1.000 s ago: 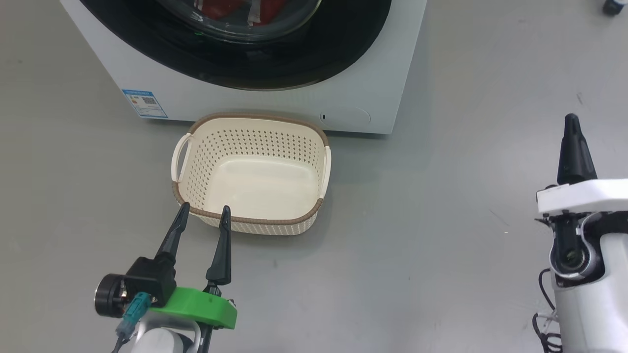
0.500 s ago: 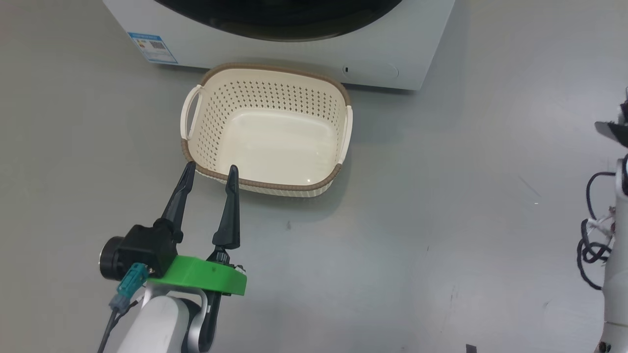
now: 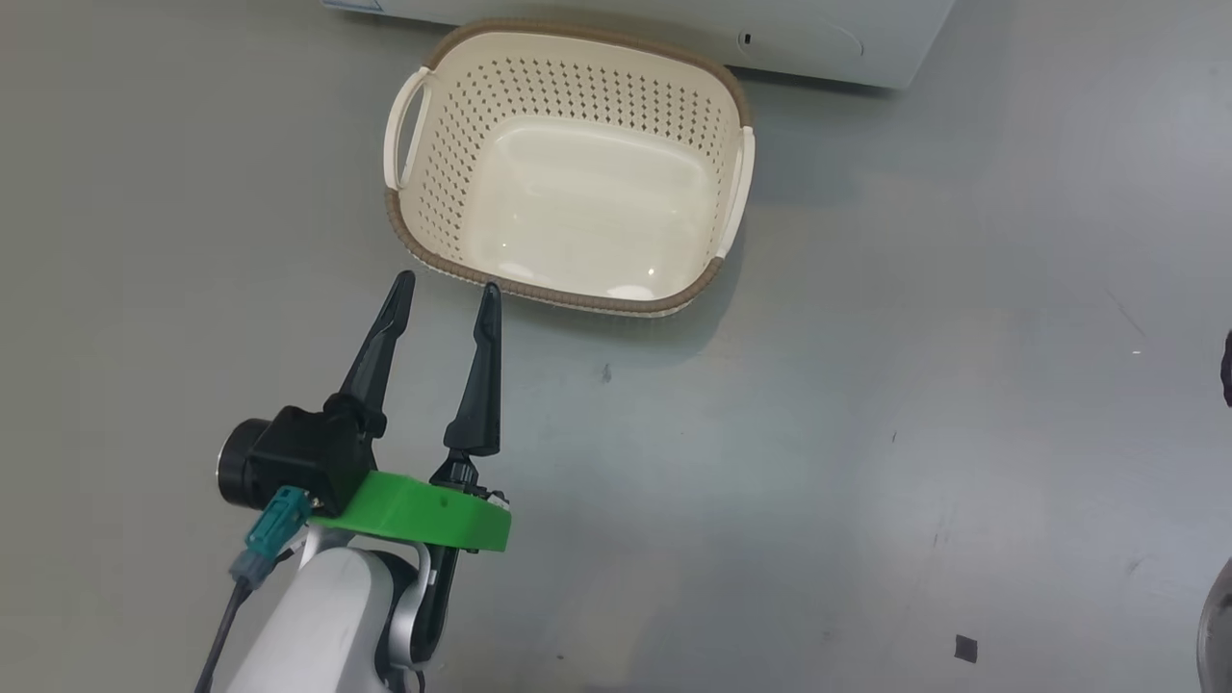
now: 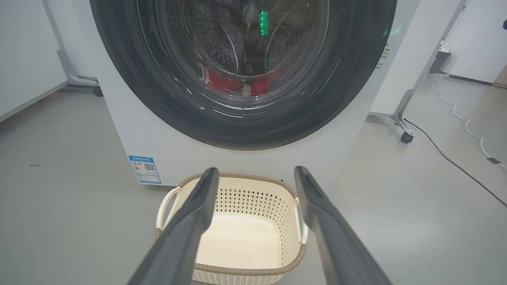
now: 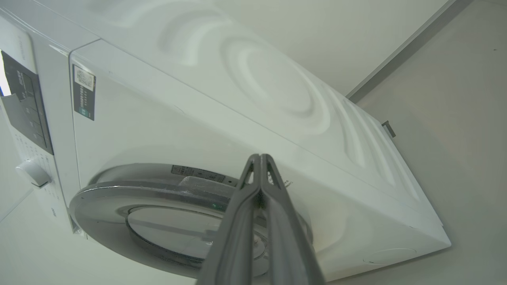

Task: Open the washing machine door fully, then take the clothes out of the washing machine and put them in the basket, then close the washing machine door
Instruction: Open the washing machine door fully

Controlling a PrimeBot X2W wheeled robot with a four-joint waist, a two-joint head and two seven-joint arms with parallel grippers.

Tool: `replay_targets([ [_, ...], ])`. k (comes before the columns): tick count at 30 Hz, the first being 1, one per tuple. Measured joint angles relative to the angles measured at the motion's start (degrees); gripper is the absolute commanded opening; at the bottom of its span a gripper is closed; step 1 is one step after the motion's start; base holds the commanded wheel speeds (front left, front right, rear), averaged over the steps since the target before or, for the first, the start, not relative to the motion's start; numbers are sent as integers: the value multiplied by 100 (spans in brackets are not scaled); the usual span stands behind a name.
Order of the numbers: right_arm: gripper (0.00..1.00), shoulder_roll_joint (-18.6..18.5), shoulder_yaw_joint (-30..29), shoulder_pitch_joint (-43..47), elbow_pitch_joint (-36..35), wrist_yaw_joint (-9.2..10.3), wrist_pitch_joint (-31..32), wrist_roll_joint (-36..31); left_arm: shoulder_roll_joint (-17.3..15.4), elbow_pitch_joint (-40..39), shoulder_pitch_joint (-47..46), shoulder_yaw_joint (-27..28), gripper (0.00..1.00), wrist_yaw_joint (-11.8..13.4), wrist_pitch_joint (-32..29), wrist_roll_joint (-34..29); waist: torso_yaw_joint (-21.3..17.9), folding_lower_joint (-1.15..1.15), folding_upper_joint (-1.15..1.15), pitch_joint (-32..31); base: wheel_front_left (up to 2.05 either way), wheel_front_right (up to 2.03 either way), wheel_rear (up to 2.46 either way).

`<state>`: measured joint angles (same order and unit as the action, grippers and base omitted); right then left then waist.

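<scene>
The washing machine door [image 4: 158,99] is shut on the white washing machine [image 4: 126,130], with red clothes [image 4: 222,81] lying low behind its glass. In front of it on the floor stands the cream basket [image 3: 423,192], with nothing in it; the left wrist view has the basket [image 4: 285,202] too. My left gripper [image 3: 448,285] hovers open just short of the basket's near rim, its fingers [image 4: 198,206] spread and holding nothing. My right gripper [image 5: 259,158] is shut and empty, its tips close to the edge of the door [image 5: 158,198], seen from the side.
A blue label [image 4: 144,169] sits on the machine's lower left corner. The control panel [image 5: 23,107] and a knob [image 5: 33,174] are on its front. A wheeled stand leg [image 4: 404,132] and a cable [image 4: 455,162] lie on the grey floor to the right.
The head camera has tilted down, so machine and basket slid up the picture. The right arm has left the head view. The left gripper stays open by the basket.
</scene>
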<state>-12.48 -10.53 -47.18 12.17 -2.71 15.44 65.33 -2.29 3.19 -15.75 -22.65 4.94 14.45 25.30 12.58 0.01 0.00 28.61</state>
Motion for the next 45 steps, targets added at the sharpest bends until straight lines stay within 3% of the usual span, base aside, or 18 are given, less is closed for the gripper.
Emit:
replay_targets([
  [11,0,245,135,-940,350,387,703,676,12,-37,-224,-227,100,47,0,158,290,0,0,388,0,0,0],
  [21,0,170,-23,-1530,717,691,912,895,20,-179,-346,-455,100,57,0,356,542,0,0,600,0,0,0],
  [31,0,86,-210,-2162,1113,844,1144,1196,32,-157,-350,-517,100,83,0,410,790,0,0,773,0,0,0],
  [45,0,77,-110,-2658,1588,850,1352,1276,40,-142,-357,-569,100,129,0,501,969,0,0,847,0,0,0],
])
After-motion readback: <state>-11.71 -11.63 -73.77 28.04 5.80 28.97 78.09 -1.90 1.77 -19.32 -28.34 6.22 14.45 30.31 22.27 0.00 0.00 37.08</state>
